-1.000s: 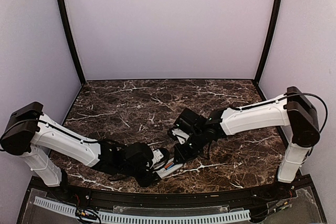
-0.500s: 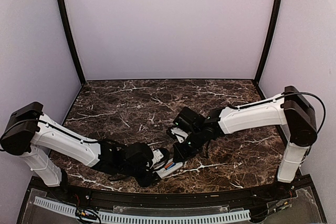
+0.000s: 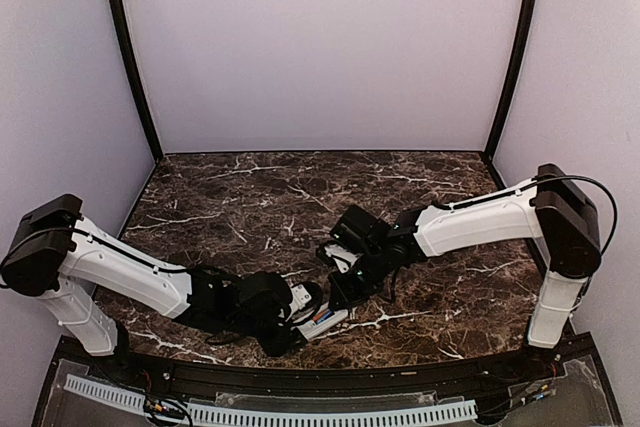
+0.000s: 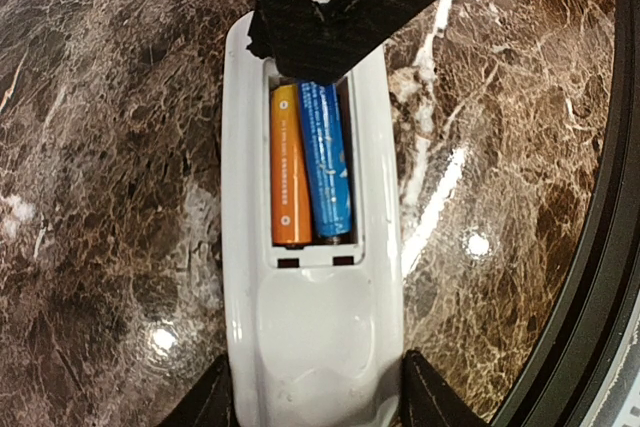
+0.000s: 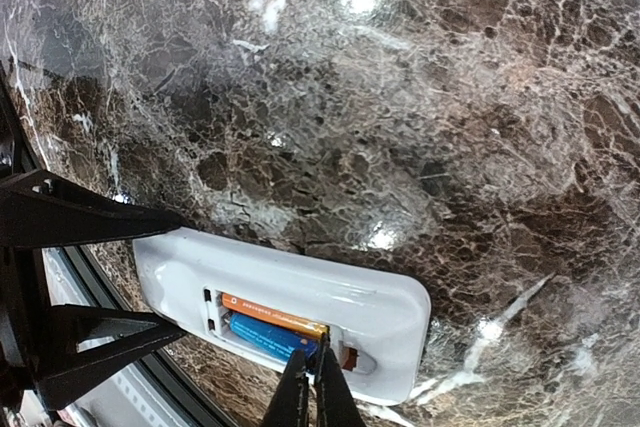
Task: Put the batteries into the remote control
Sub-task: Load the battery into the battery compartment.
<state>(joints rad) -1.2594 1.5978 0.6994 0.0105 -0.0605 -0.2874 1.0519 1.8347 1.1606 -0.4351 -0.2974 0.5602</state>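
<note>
The right gripper has its two slim black fingers pinched together with nothing between them. The joined tips bear down at one end of the blue battery, just where it meets the end wall of the battery bay. Beside it, touching along its length, lies the orange battery. Both are smooth, glossy little cylinders with fine print, and both sit down inside the bay, parallel to the handset's long sides. The remote control lies back-up, a white moulded plastic slab with rounded corners and a shallow scooped thumb rest below the bay. The left gripper clamps its end, one black finger on each long side, steadying it. The handset rests on the polished dark brown marble tabletop, veined in white and throwing back lamp glare, close to the near edge and about midway along it. By my reading the loading is nearly done: both cells are in, and the right fingertips seem to be seating the blue one. The bay stands uncovered.
</note>
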